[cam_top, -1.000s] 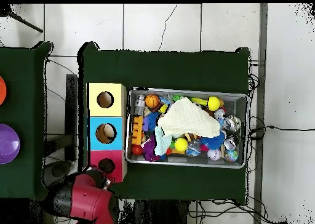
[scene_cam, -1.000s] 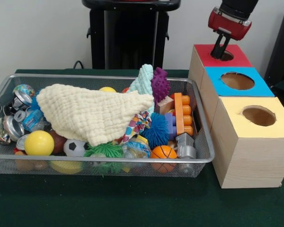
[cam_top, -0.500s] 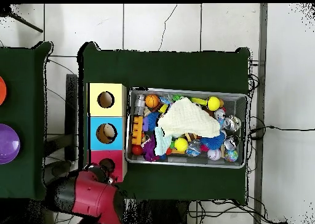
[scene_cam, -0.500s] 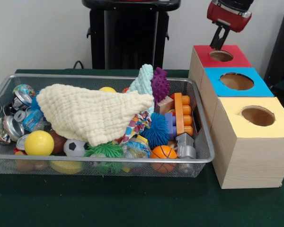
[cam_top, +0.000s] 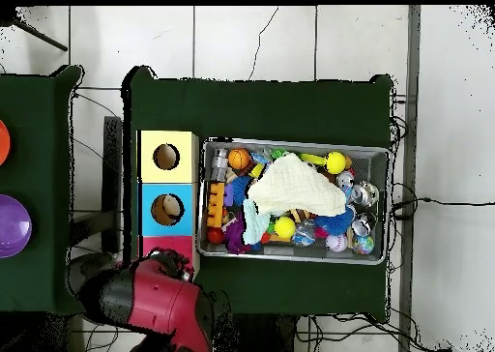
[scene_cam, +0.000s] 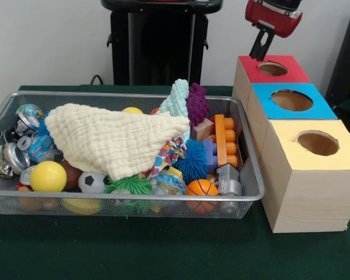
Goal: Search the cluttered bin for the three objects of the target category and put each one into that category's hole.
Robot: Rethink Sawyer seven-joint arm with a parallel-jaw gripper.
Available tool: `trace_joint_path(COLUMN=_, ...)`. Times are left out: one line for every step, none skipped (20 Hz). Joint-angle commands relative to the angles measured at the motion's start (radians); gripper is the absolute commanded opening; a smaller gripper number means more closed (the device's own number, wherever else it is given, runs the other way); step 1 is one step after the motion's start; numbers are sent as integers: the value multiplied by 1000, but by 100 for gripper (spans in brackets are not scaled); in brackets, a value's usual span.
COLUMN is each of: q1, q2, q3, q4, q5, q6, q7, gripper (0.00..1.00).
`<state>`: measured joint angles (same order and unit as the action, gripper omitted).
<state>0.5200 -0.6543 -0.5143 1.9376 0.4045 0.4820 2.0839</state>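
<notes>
My gripper [scene_cam: 258,53] hangs from the red arm head just above the back left corner of the red-topped box [scene_cam: 252,65], left of its hole [scene_cam: 273,69]. Nothing shows in it. In the overhead view the arm head [cam_top: 155,300] covers most of the red box. The blue-topped box [scene_cam: 263,92] and the yellow-topped box [scene_cam: 344,160] stand in a row with it. The wire bin [scene_cam: 134,198] holds a cream cloth [scene_cam: 111,140] over the clutter, a yellow ball [scene_cam: 48,176], a small basketball [scene_cam: 201,188], a soccer ball [scene_cam: 92,182], several cans [scene_cam: 11,154], a blue spiky ball [scene_cam: 193,162] and orange blocks [scene_cam: 224,140].
The bin's right wall stands close beside the three boxes. A purple spiky toy [scene_cam: 197,104] and a teal cloth piece [scene_cam: 176,98] stick up above the rim. In the overhead view a purple plate [cam_top: 12,225] lies on a separate table to the left.
The gripper has risen out of the red box's hole and shifted a little to the left in the front view. The bin's contents have not moved.
</notes>
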Motion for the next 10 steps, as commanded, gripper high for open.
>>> trace_joint_path(q1=-84, q2=47, q3=66, q4=-82, q5=-98, q6=-66, q7=42, gripper=0)
trace_joint_path(q1=-102, q2=50, q3=73, q4=-88, q5=-112, q6=-83, q7=27, gripper=0)
trace_joint_path(q1=-115, q2=50, q3=81, q4=-90, q5=-121, q6=-90, q7=20, gripper=0)
trace_joint_path(q1=-135, q2=50, q3=93, q4=-94, q5=-134, q6=-101, q7=5, gripper=0)
trace_joint_path(q1=-144, q2=47, q3=98, q4=-94, q5=-144, q6=-107, q7=2, gripper=0)
trace_joint_path(q1=-162, q2=47, q3=107, q4=-99, q5=-161, q6=-120, q7=-12, gripper=0)
trace_joint_path(q1=-176, q2=46, q3=116, q4=-103, q5=-173, q6=-124, q7=-17, gripper=0)
trace_joint_path(q1=-196, q2=45, q3=127, q4=-108, q5=-189, q6=-130, q7=-28, gripper=0)
trace_joint_path(q1=-207, q2=43, q3=134, q4=-109, q5=-202, q6=-135, q7=-30, gripper=0)
trace_joint_path(q1=-219, q2=40, q3=140, q4=-110, q5=-216, q6=-140, q7=-33, gripper=0)
